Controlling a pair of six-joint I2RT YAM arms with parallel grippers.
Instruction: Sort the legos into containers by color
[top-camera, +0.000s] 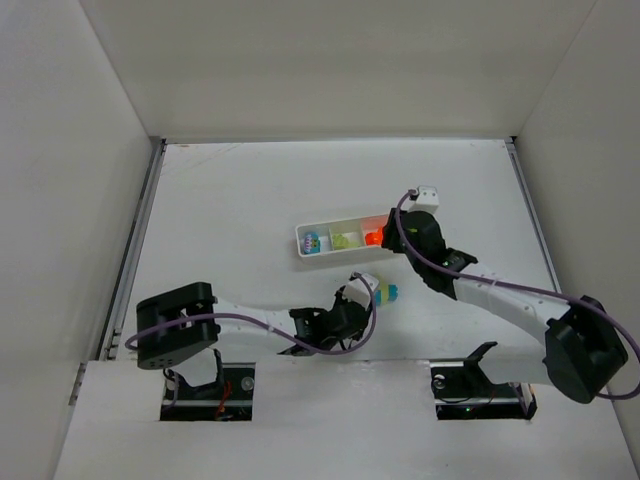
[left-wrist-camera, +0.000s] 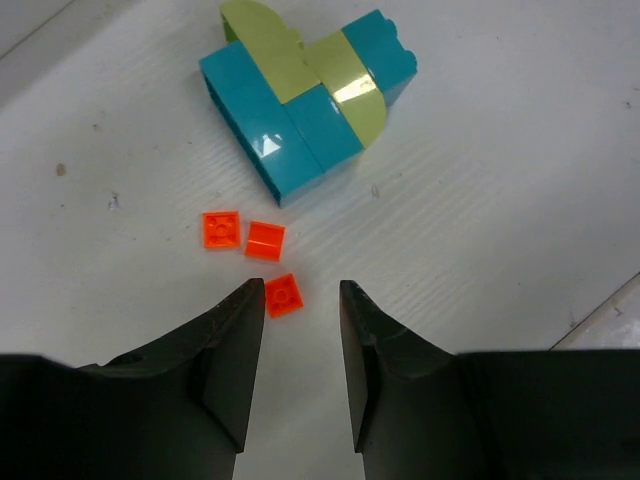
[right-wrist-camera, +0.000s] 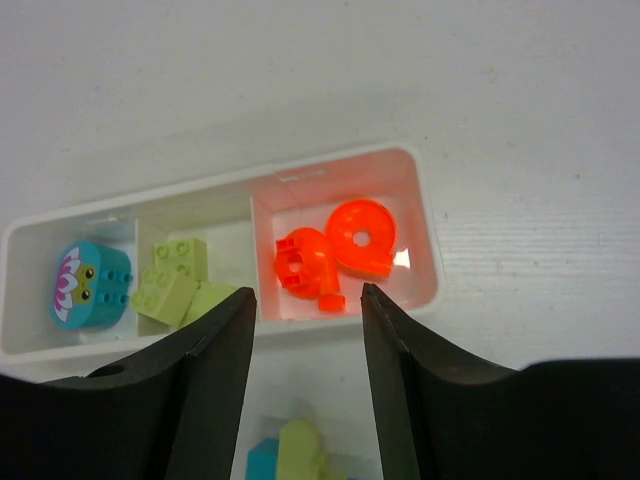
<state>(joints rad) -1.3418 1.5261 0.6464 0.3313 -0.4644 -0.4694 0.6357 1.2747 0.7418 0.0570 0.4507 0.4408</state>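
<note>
by near tray rim (right-wrist-camera: 310, 322) — right fingers (right-wrist-camera: 205, 390) parted

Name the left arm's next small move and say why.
Probably shift the left tool slightly sideways to centre it over the nearest orange tile, then lower it. The jaws are open, but that tile lies close to one finger rather than midway between them, so closing now might just push it aside.

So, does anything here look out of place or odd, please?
Yes: a clump of teal-blue and yellow-green plastic bricks lies on the table, stuck together, with three small orange-red square tiles loose beside it, all outside the white plastic tray.
</note>
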